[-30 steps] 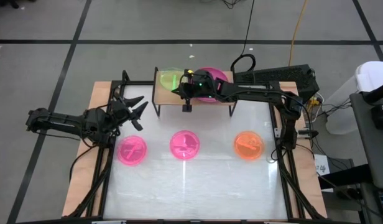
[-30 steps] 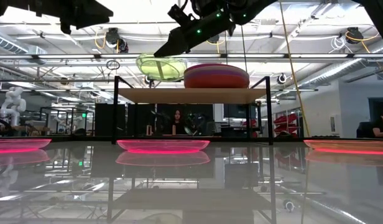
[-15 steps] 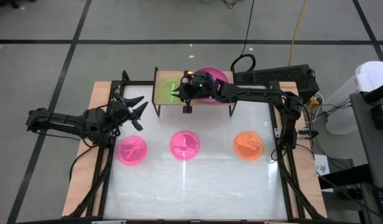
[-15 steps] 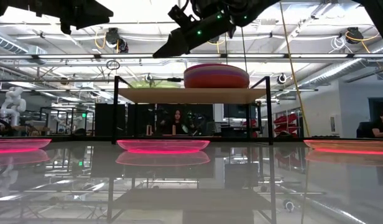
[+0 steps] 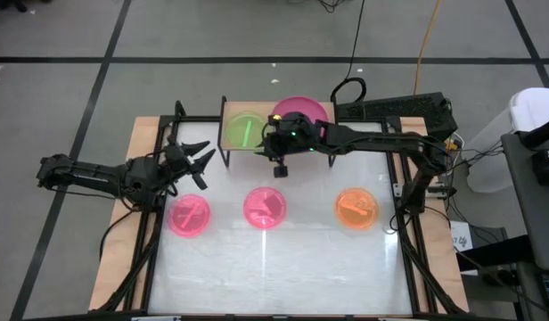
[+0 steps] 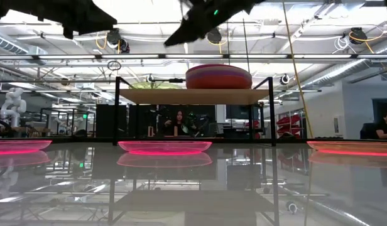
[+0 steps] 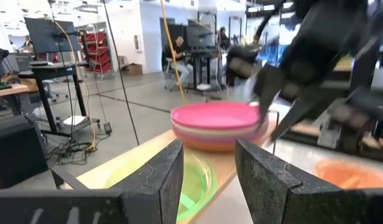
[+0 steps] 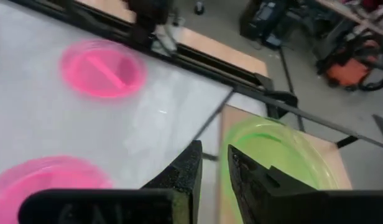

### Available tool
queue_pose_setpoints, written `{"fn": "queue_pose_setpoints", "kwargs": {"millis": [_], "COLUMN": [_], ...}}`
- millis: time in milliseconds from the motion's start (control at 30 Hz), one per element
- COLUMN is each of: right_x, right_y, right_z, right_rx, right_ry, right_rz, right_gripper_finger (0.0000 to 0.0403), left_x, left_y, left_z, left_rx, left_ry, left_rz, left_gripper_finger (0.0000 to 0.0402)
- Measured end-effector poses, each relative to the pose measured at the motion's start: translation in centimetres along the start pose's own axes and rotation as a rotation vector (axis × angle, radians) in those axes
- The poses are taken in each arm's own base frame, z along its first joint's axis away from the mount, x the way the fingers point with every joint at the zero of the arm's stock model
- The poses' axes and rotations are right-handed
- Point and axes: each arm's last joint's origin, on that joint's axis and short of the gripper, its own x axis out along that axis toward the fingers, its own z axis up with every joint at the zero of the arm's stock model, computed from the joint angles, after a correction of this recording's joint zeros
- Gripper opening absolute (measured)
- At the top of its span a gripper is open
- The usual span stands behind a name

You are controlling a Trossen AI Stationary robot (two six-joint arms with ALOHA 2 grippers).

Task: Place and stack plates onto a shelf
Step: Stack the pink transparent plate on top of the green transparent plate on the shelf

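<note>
The small translucent green divided plate point(image 5: 243, 131) is seen lying flat on the left half of the light-wood shelf on thin black legs point(image 5: 228, 145), free of any grip. Just beside it, on the right half of the board, a stack of larger round plates topped by a magenta one point(image 5: 303, 109) is seen; from the left wrist view its layers of pink and orange rims point(image 7: 217, 127) are shown, with the green plate point(image 7: 193, 181) next to them.

The right gripper point(image 5: 266, 139) is held above the shelf's front edge, between the green plate and the stack. In its own wrist view the two dark fingers point(image 8: 182, 172) are parted by a narrow gap and nothing is held between them; the green plate point(image 8: 275, 152) is seen beyond the tips.

On the white bench point(image 5: 274, 267), in front of the shelf, three small translucent divided plates are laid in a row, well apart: a pink one on the left point(image 5: 189, 215), a pink one in the middle point(image 5: 265, 207) and an orange one on the right point(image 5: 356, 207).

The left gripper point(image 5: 196, 161) is parked near the bench's left edge, behind the left pink plate, its fingers point(image 7: 155, 176) spread apart and empty.

In the low view, people are seen seated at desks in the room behind.
</note>
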Motion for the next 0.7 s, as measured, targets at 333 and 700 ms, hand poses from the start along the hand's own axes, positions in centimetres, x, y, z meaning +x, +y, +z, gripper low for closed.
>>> {"fn": "queue_pose_setpoints", "kwargs": {"millis": [333, 700], "right_x": [-6.9, -14.6], "right_y": [3.7, 8.8], "right_z": [-0.9, -7.3], "right_rx": [0.031, 0.038], "right_ry": [-0.012, -0.331], "right_rz": [-0.008, -0.149], "right_gripper_finger": [0.005, 0.005], "left_x": [2.1, 6.1], "left_y": [-2.1, -7.5], "left_z": [-0.3, -0.7], "left_rx": [0.088, 0.289], "left_ry": [0.097, 0.323], "left_rz": [-0.066, -0.153], "left_gripper_finger": [0.0149, 0.0149]}}
